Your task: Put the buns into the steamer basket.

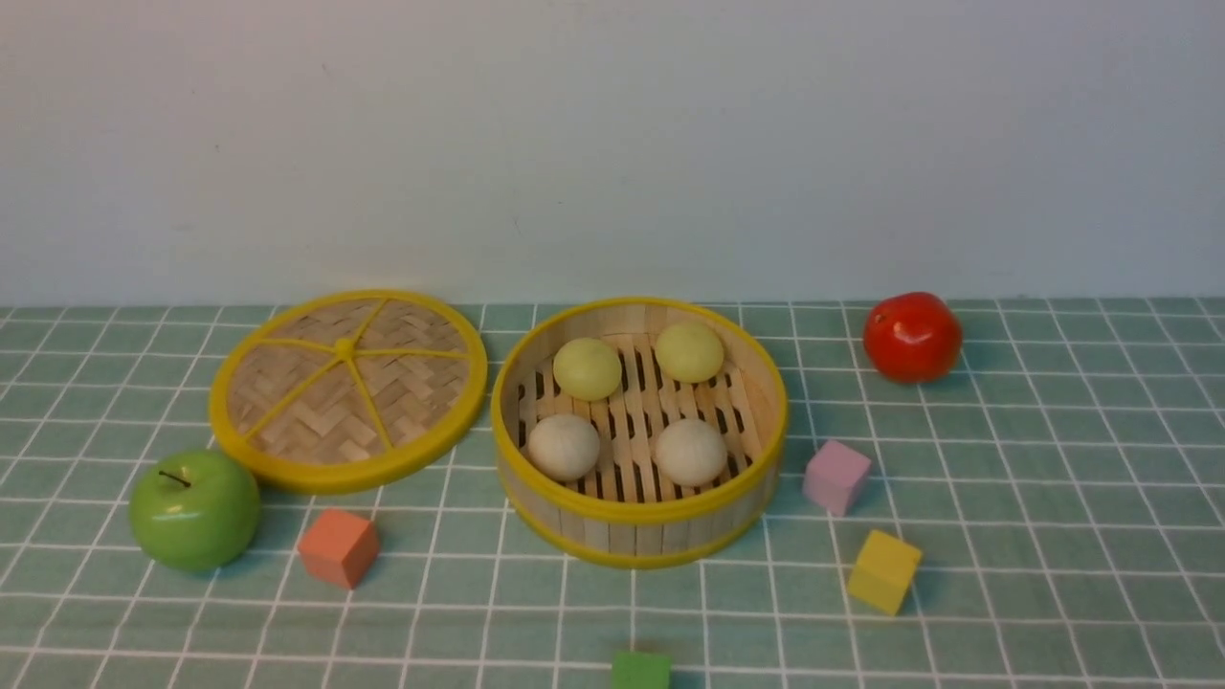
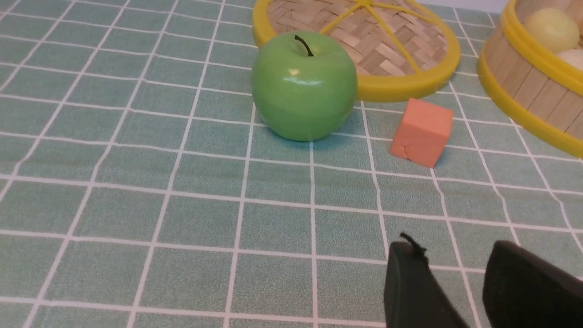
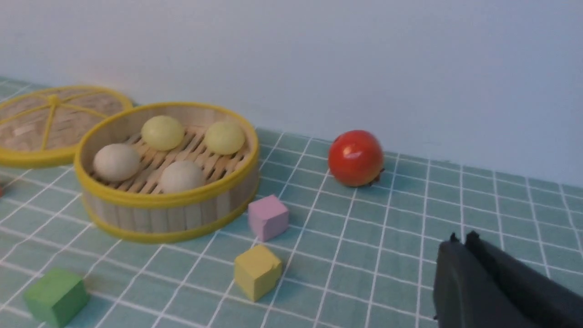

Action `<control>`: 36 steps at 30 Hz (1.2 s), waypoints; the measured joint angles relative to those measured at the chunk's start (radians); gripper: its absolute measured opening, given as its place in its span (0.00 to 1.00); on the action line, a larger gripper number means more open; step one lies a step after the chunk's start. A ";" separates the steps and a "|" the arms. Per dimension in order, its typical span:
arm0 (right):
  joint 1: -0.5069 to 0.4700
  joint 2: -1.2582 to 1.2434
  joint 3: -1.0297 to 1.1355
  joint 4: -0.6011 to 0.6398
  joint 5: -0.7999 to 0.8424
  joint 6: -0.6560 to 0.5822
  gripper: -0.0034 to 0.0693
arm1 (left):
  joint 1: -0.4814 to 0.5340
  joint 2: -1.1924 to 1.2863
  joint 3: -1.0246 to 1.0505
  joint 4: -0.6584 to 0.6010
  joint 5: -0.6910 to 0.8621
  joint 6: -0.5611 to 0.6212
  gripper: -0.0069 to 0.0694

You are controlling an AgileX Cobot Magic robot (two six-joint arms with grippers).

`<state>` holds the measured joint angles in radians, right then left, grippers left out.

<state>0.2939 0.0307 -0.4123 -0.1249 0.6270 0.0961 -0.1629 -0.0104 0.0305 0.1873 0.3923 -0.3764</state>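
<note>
The steamer basket [image 1: 639,517] stands mid-table, and several buns lie on its slatted floor. Two pale yellow-green buns [image 1: 588,368] [image 1: 689,351] sit at the back, two off-white buns [image 1: 564,446] [image 1: 691,452] at the front. The right wrist view shows the same basket [image 3: 168,214] with buns [image 3: 162,132] inside. My left gripper [image 2: 453,248] hovers low over the cloth, open and empty, well short of the basket's wall [image 2: 528,91]. Far from the basket, my right gripper [image 3: 461,238] is shut with nothing in it. Neither arm shows in the front view.
The woven lid [image 1: 347,388] lies left of the basket. A green apple [image 1: 194,510] and an orange cube [image 1: 337,546] sit front left. A red tomato [image 1: 912,336] is back right, with pink [image 1: 835,476], yellow [image 1: 882,571] and green [image 1: 640,669] cubes near the basket.
</note>
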 joint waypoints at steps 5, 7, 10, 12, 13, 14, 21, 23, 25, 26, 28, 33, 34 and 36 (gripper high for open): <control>-0.189 -0.007 0.222 0.015 -0.199 0.003 0.03 | 0.000 0.000 0.000 0.000 0.000 0.000 0.40; -0.243 -0.022 0.304 0.028 -0.253 0.003 0.04 | 0.000 0.000 0.000 0.001 0.000 0.000 0.40; -0.315 -0.041 0.417 0.042 -0.305 0.003 0.04 | 0.000 0.000 0.000 0.002 0.000 0.000 0.40; -0.341 -0.041 0.433 0.046 -0.272 0.002 0.04 | 0.000 0.000 0.000 0.002 0.001 0.000 0.40; -0.347 -0.041 0.433 0.046 -0.267 -0.002 0.05 | 0.000 0.000 0.000 0.002 0.001 0.000 0.40; -0.348 -0.041 0.433 0.046 -0.265 -0.005 0.05 | 0.000 0.000 0.000 0.002 0.000 0.000 0.40; -0.352 -0.041 0.431 0.086 -0.260 -0.068 0.05 | 0.000 0.000 0.000 0.002 0.000 0.000 0.40; -0.352 -0.041 0.431 0.097 -0.260 -0.068 0.05 | 0.000 0.000 0.000 0.002 0.000 0.000 0.40; -0.352 -0.041 0.431 0.100 -0.259 -0.068 0.06 | 0.000 0.000 0.000 0.002 0.000 0.000 0.40; -0.352 -0.041 0.431 0.101 -0.258 -0.068 0.06 | 0.000 0.000 0.000 0.002 0.000 0.000 0.40; -0.352 -0.041 0.431 0.101 -0.258 -0.068 0.06 | 0.000 0.000 0.000 0.002 0.000 0.000 0.40; -0.352 -0.041 0.431 0.102 -0.257 -0.068 0.07 | 0.000 0.000 0.000 0.002 0.000 0.000 0.40; -0.352 -0.041 0.431 0.102 -0.257 -0.068 0.07 | 0.000 0.000 0.000 0.002 0.000 0.000 0.40; -0.352 -0.041 0.431 0.102 -0.257 -0.068 0.07 | 0.000 0.000 0.000 0.002 0.000 0.000 0.40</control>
<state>-0.0581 -0.0101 0.0188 -0.0228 0.3703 0.0277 -0.1629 -0.0104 0.0305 0.1892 0.3925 -0.3764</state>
